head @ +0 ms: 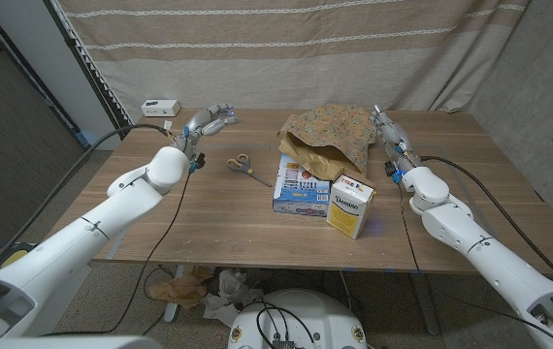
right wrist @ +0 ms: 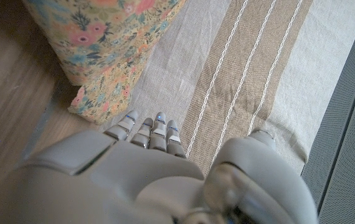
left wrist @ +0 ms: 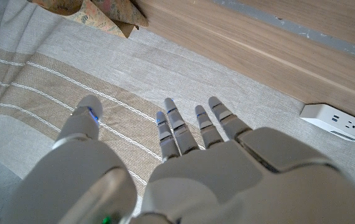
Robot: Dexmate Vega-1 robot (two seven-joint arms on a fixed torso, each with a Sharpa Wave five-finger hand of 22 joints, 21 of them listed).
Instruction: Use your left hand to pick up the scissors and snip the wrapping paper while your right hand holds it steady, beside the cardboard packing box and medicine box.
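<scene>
1. Wooden surface [head: 209, 218] carries everything, with a striped beige curtain [head: 286, 44] hanging behind its far edge.
2. Floral wrapping paper [head: 330, 131] lies crumpled at the far middle, just beside the right hand [head: 385, 124].
3. Blue-and-white medicine box [head: 302, 187] lies flat in front of the paper, touching a yellow-and-white carton [head: 351, 206] that stands upright to its right.
4. Left hand [head: 211, 120] sits near the far left edge, empty, fingers [left wrist: 176, 127] spread and stretched towards the curtain.
5. Right hand, at the far right beside the paper, holds nothing, its fingers [right wrist: 156, 134] straight and close together and not touching the paper.
6. Scissors [head: 246, 166] lie flat on the surface between the left hand and the medicine box, apart from both; the long axis runs diagonally, handles towards the far left, blades pointing at the medicine box.
7. White power strip [head: 160, 107] rests at the far left corner.
</scene>
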